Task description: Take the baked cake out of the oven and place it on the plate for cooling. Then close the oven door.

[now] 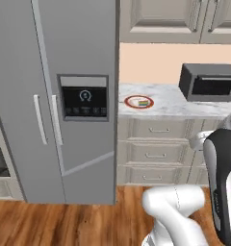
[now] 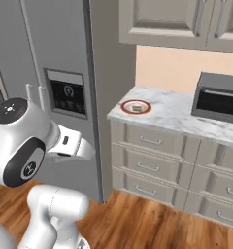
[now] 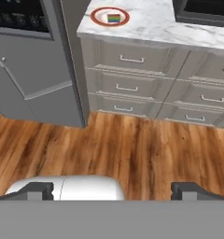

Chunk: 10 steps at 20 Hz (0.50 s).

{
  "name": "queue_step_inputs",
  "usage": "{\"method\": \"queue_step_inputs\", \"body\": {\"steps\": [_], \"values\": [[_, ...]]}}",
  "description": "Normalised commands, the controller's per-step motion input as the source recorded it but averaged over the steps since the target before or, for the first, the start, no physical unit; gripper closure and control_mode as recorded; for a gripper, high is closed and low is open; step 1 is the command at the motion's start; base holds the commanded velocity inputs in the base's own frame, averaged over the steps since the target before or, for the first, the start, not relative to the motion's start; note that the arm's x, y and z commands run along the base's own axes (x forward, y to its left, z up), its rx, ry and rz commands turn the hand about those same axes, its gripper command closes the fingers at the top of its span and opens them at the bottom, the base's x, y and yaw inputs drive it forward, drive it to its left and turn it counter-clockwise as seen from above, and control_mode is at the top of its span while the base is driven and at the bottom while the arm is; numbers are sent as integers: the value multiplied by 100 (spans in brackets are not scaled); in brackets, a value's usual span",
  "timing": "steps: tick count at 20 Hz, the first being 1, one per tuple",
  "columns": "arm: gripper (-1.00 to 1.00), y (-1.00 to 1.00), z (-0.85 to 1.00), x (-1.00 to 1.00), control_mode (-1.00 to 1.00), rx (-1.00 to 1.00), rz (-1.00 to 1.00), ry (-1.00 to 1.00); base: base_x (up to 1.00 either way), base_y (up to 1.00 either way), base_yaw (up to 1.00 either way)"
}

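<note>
Cake (image 1: 144, 102) sits on the plate (image 1: 131, 102), small multicoloured block, roughly centred inside the red-orange rim ring. Plate is on the marble counter (image 1: 170, 108), at its left end, near the front edge, just beside the fridge (image 1: 55, 96). In the hand view the same plate (image 3: 98, 16) with the cake (image 3: 113, 18) shows at the far top, on the counter's left corner. Right of the plate, well apart from it, a small grey toaster oven (image 1: 208, 82) stands on the counter against the peach wall, dark window facing out. Under the counter, rows of grey drawers (image 1: 156, 142) with bar handles, all closed. Cabinets (image 1: 180, 19) hang above. Fridge is a tall grey two-door unit with a dark dispenser panel (image 1: 83, 101) and two vertical handles. At the far left edge of the left base view, a dark opening with grey framing; can't tell what it is. Wood floor (image 3: 132, 149) below everything. My pincer (image 3: 112, 191) is wide open, fingertips (image 3: 39, 190) far apart at the bottom of the hand view, holding nothing, aimed down over the floor in front of the drawers, well apart from plate and counter. My arm is folded close to the base in both base views.
</note>
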Motion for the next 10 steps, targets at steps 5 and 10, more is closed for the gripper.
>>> {"method": "queue_step_inputs", "body": {"steps": [5,10], "values": [[-100,0,0,0,100,0,0,0,-36,100,-38],[-100,0,0,0,100,0,0,0,-6,100,-30]]}}
